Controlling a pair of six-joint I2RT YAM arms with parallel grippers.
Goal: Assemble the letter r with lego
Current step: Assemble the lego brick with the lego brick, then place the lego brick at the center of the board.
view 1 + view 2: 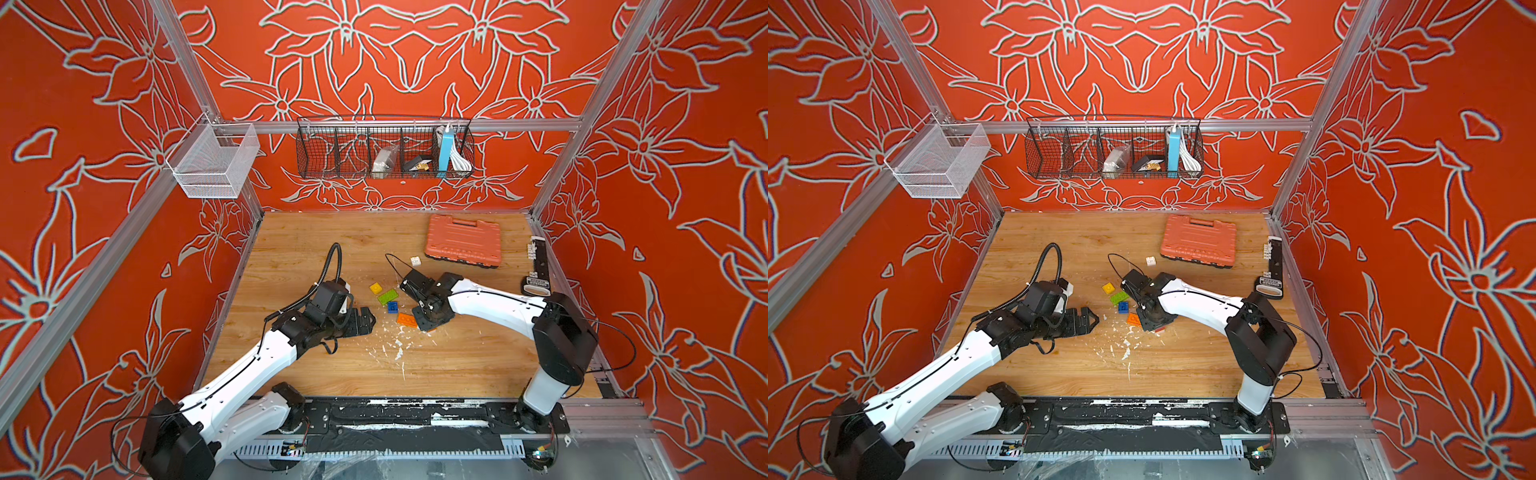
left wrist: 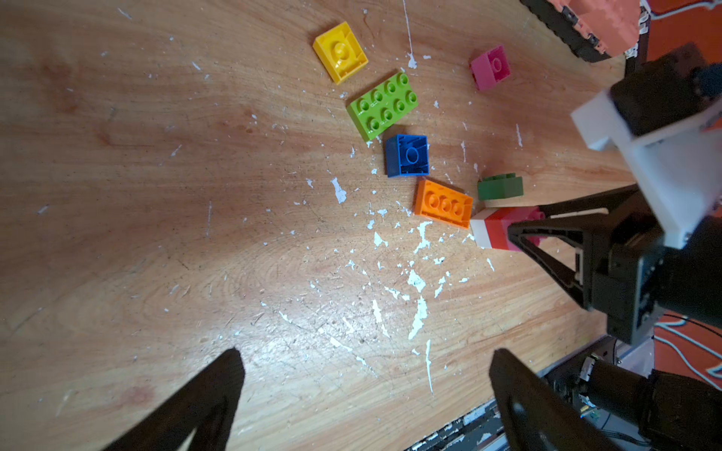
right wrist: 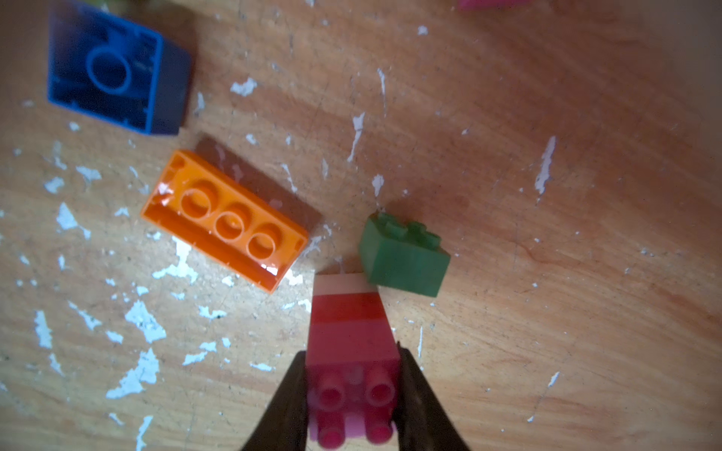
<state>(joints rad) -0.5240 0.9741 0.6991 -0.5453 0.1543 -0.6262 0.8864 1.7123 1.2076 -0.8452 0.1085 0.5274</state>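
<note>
Snugly in right end effector (image 3: pixel 351 357): lego (image 3: pixel 347 312)

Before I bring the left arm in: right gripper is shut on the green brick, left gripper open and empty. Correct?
No. The right wrist view shows the right gripper shut on the white-red-pink brick stack; the green brick lies loose beside it. The left gripper is open and empty.

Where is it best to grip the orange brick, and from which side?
Pinch the orange brick across its long walls at mid-length, coming from above: it lies flat, hollow side up, and the blue brick and held stack crowd its ends.
</note>
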